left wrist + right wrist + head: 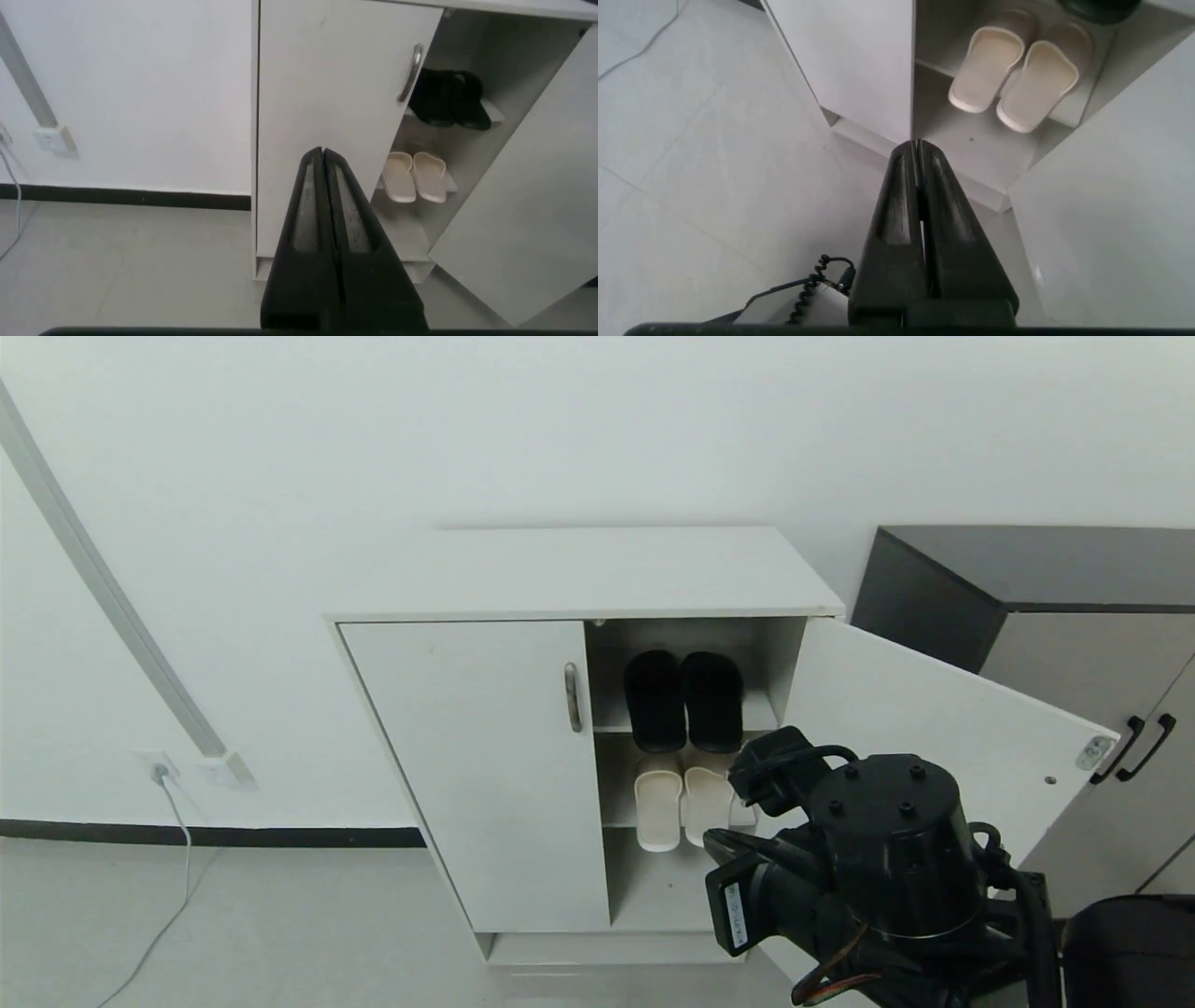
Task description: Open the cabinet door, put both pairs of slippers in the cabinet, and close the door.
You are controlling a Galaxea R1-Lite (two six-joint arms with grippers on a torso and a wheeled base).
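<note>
Firstly, the head view is showing the cabinet (597,574) with its right door (934,728) standing open, black slippers (683,700) sitting on the upper shelf, cream slippers (681,798) lying one shelf below, and a dark cabinet (1046,607) standing alongside. Left wrist view: the left gripper (323,159) is hanging before the shut left door (327,93), fingers pressing together, empty. Right wrist view: the right gripper (920,149) is hovering over the floor (719,187) near the cream slippers, fingers likewise pressing shut.

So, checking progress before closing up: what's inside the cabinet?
Black slippers on the upper shelf, white slippers on the shelf below. The closed left door hides that half.
</note>
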